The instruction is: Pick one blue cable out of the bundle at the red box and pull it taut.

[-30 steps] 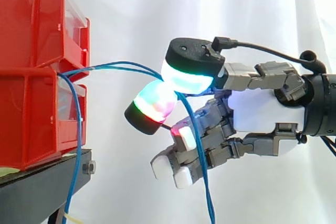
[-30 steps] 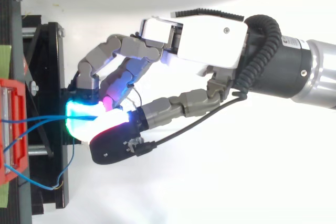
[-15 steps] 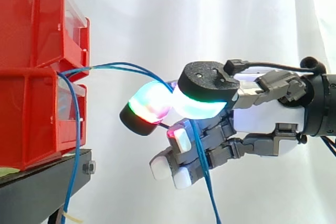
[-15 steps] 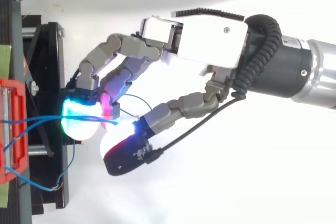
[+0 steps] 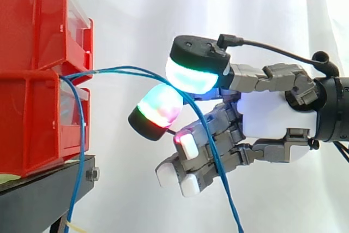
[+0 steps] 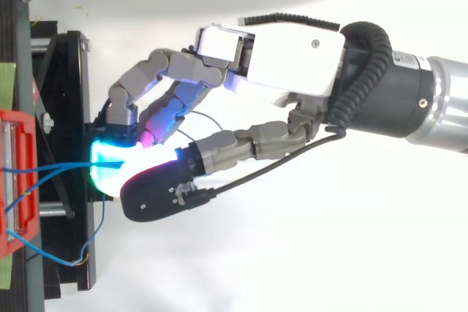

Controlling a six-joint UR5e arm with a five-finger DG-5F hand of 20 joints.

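Two thin blue cables (image 5: pixel 125 69) leave the gap between the stacked red bins (image 5: pixel 32 118) and arch right to my hand (image 5: pixel 272 115). There both run between the cyan-green thumb pad (image 5: pixel 193 76) above and a red-green finger pad (image 5: pixel 161 106) below, pinched between them, then drop away to the lower right. The other fingers are curled beneath, and the cables pass in front of them. In the top view the blue cables (image 6: pixel 58 169) run from the red bin (image 6: pixel 14 180) into the glowing pads of the hand (image 6: pixel 285 45).
A further blue cable loop (image 5: pixel 82 140) hangs down the front of the lower bin, past the black stand (image 5: pixel 43 195). A white curtain is behind. Open space lies right of the bins, around the hand.
Half a second ago the thumb had swung lower and outward; it has now come back up over the finger pad. The hanging part of the cables has shifted right.
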